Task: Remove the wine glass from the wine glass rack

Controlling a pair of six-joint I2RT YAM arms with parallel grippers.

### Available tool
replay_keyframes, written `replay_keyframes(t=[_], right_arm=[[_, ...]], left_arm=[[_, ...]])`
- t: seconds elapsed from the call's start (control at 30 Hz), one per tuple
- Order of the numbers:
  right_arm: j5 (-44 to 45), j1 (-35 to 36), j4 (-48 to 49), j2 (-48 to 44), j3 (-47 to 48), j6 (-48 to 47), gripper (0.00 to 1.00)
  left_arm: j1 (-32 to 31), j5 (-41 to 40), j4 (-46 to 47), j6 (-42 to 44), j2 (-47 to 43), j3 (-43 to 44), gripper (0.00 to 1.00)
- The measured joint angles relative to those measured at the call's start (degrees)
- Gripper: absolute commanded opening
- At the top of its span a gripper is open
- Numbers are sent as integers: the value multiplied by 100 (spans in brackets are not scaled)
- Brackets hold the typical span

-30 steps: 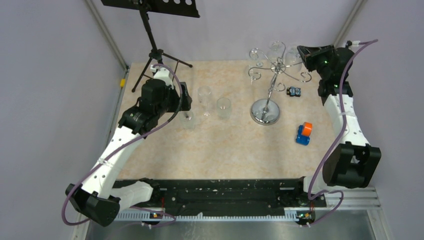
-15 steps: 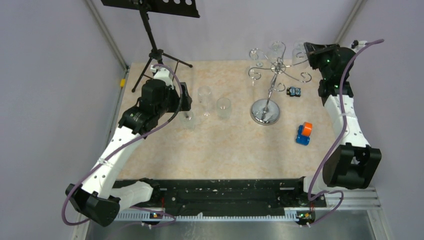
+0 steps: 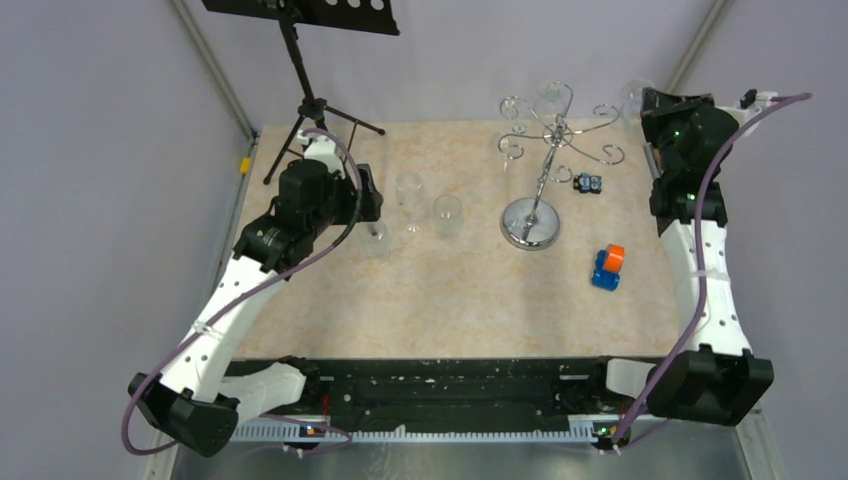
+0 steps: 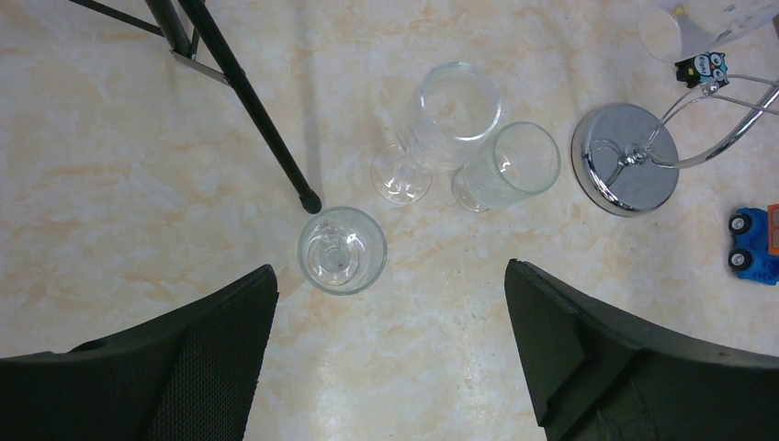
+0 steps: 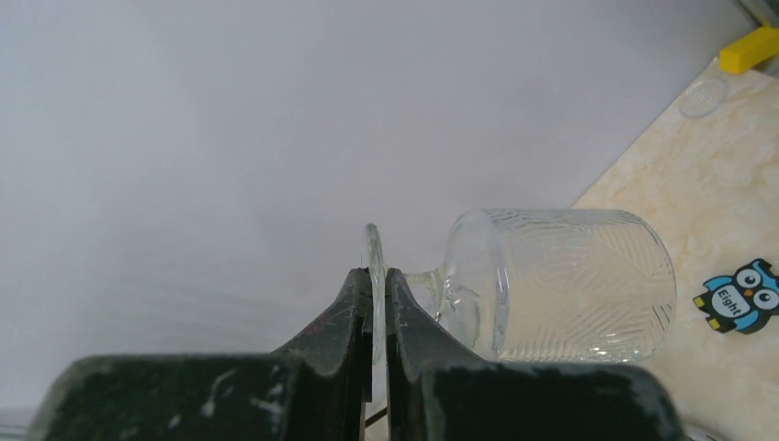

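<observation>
Right wrist camera first, and it's the one that matters. The right gripper (image 5: 374,280) is pinched tight on the thin round foot of the wine glass (image 5: 565,285), one jaw pressed on each face of that disc. From this angle the glass lies sideways, with its patterned bowl pointing off to the right. Behind it there is only pale wall and a corner of the table (image 5: 726,184), where an owl sticker (image 5: 739,294) lies. No chrome wire touches the glass anywhere in this view.

Up to the top camera. The wine glass rack (image 3: 547,140) stands at the back middle of the table, disc base down and scroll arms spread. The right arm is raised near the back right corner, just beside the rack's right-hand scrolls. The glass at its tip shows only as a faint clear shape, apart from the nearest curl. I'd call the main job done: the glass is off the rack. A pale shape among the rear scrolls could be another glass, but it's too faint to say. A blue and orange toy car (image 3: 607,267) sits front right of the rack, and a music stand (image 3: 300,60) is at back left.

Left wrist camera now. The left gripper (image 4: 390,276) is spread wide and carrying nothing. It hovers over a low glass (image 4: 342,250), a tall stemmed glass (image 4: 447,106) and a third glass (image 4: 508,165), all upright on the table. What's left, by my read, is to lower the held glass somewhere safe and let go.
</observation>
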Motion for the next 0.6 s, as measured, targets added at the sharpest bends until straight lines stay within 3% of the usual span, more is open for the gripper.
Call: replay_keyframes(t=[0.27,0.6], right_arm=[[382,4,-671,-1202,-409,-275,0],[221,4,-2415,-2603,-505,-557,0]], left_arm=[[0,129,4,-15,-68,0,97],[2,647,74,-168,-319,-20,97]])
